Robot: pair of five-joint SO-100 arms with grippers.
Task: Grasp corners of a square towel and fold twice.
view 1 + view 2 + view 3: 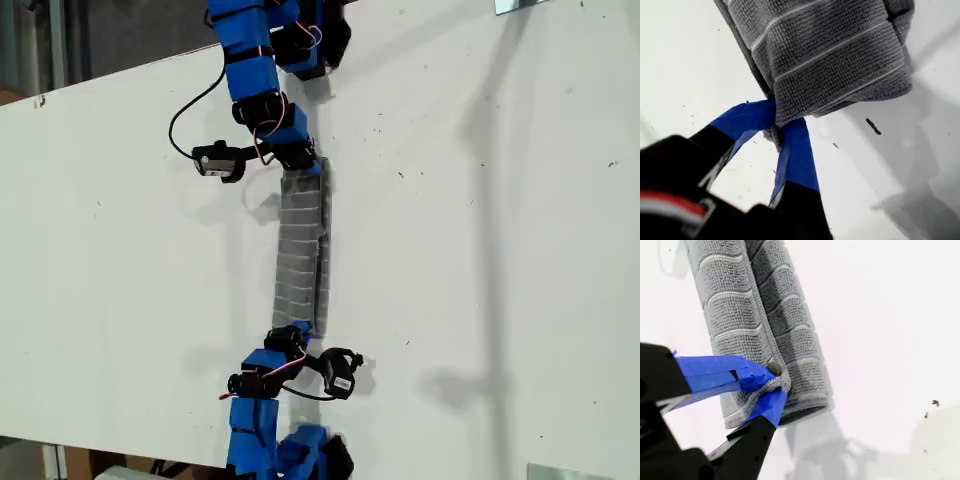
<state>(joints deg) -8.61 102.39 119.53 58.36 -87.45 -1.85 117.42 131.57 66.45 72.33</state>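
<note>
The grey striped towel (pixel 298 250) hangs doubled into a narrow band, stretched between the two arms in the middle of the exterior view. My first gripper (pixel 303 165) is at the band's upper end in the exterior view. It is shut on a bunched corner (pixel 773 135) of the towel (pixel 835 55), which sits between its blue-taped fingers (pixel 747 120). My second gripper (pixel 292 333) is at the lower end, shut on another corner (pixel 766 388) of the towel (pixel 740 315). Shadows under the cloth show it is raised slightly off the table.
The white table (pixel 480 260) carries scattered dark specks (pixel 873 126). Metal brackets sit at the exterior view's top right (pixel 520 5) and bottom right (pixel 560 470). The table's edge and dark floor (pixel 110 35) lie at the exterior view's upper left. Cables loop beside both arms.
</note>
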